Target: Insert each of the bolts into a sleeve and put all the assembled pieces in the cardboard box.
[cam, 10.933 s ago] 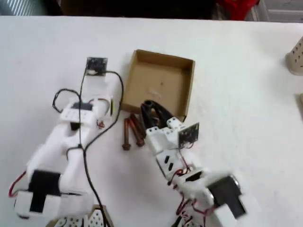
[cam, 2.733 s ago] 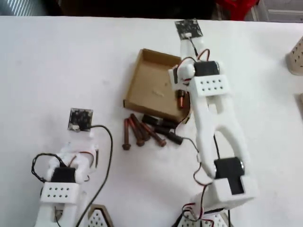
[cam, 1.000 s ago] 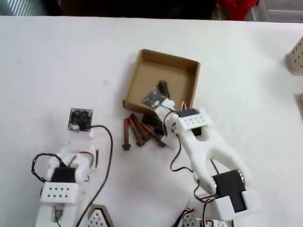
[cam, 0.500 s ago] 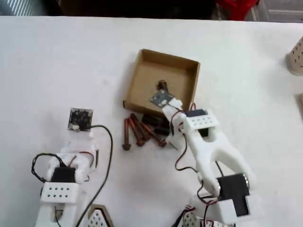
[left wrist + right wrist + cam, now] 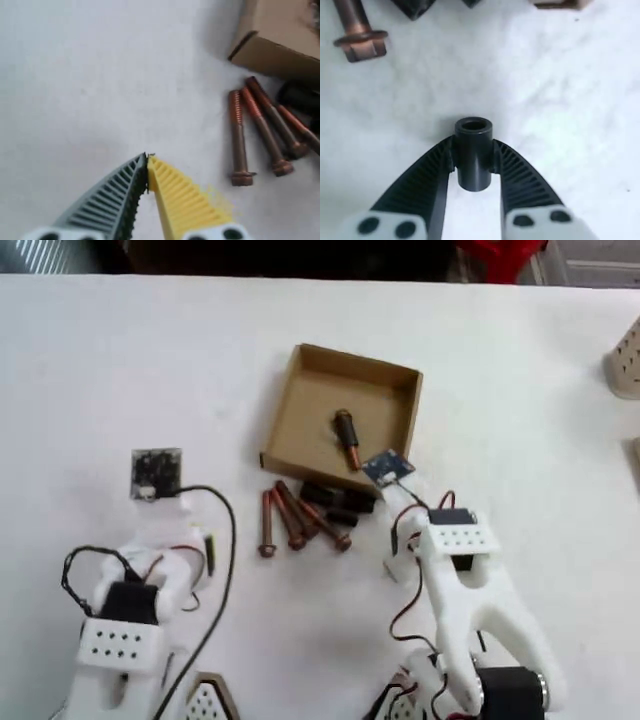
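Inside the cardboard box [image 5: 300, 405] lies one bolt with a black sleeve on it [image 5: 347, 434]. Several copper bolts [image 5: 291, 516] lie loose on the table just in front of the box, with black sleeves [image 5: 336, 502] beside them. My right gripper [image 5: 473, 146] is shut on a black sleeve [image 5: 473, 162], held just above the table near the box's front right corner; the sleeve's open bore faces away from the wrist. My left gripper [image 5: 147, 161] is shut with nothing in it, over bare table to the left of the bolts [image 5: 240, 137].
The right arm [image 5: 455, 545] stands in front of the box's right corner, the left arm [image 5: 125, 615] at the near left. A pale perforated object [image 5: 625, 360] sits at the far right edge. The box corner [image 5: 272, 47] and a bolt head [image 5: 361, 42] show in the wrist views.
The right arm has drawn back from over the box toward the near edge, leaving the assembled piece inside. The left arm has shifted slightly forward and left.
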`<state>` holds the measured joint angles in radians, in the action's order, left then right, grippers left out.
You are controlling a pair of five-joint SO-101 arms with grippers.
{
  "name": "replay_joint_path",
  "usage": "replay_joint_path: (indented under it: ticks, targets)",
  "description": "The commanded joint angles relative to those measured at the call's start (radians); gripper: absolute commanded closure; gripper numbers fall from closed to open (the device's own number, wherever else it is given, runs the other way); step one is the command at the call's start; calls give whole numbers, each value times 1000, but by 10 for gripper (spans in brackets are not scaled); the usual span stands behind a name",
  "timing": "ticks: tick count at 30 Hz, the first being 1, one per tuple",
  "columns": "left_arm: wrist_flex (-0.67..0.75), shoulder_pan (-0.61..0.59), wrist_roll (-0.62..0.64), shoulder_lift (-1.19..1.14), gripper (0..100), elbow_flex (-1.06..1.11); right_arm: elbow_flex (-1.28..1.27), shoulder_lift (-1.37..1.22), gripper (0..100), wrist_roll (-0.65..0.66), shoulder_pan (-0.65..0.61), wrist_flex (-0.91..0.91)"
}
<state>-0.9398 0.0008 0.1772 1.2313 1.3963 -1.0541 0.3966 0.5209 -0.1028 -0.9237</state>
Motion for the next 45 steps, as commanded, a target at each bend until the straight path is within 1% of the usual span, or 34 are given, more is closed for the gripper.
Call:
replay_joint_path:
  ticks: [1, 6, 9, 11, 16, 19, 22, 28, 31, 33, 35, 37, 42, 45]
  targets:
    - [-118, 186, 84, 5, 976, -180, 15, -5, 982, -6, 13, 1]
    - [-72, 363, 242, 5, 976, -213, 31, -25, 982, -5, 19, -4]
    - [-37, 430, 284, -5, 976, -212, 31, -25, 982, -5, 19, -4]
    - [-25, 461, 287, -70, 976, -218, 31, -25, 982, -5, 19, -4]
    - [138, 460, 315, -374, 976, -233, 31, -27, 982, -5, 19, -4]
    - [183, 460, 315, -510, 976, -250, 31, -27, 982, -3, 19, -4]
    - [212, 463, 316, -552, 976, -249, 31, -27, 982, -3, 19, -4]
    - [285, 476, 318, -558, 977, -221, 31, -27, 982, -3, 18, -4]
    - [379, 541, 318, -559, 976, -130, 31, -27, 982, -3, 18, -4]
    - [400, 568, 319, -562, 976, -100, 31, -27, 982, -3, 19, -4]
    - [368, 568, 319, -562, 976, -97, 31, -27, 982, -3, 19, -4]
    - [338, 539, 315, -562, 976, -97, 31, -27, 982, -3, 19, -4]
    - [331, 426, 315, -562, 976, -83, 31, -27, 982, -3, 19, -4]
    - [338, 386, 313, -564, 976, -55, 31, -27, 982, -3, 19, -4]
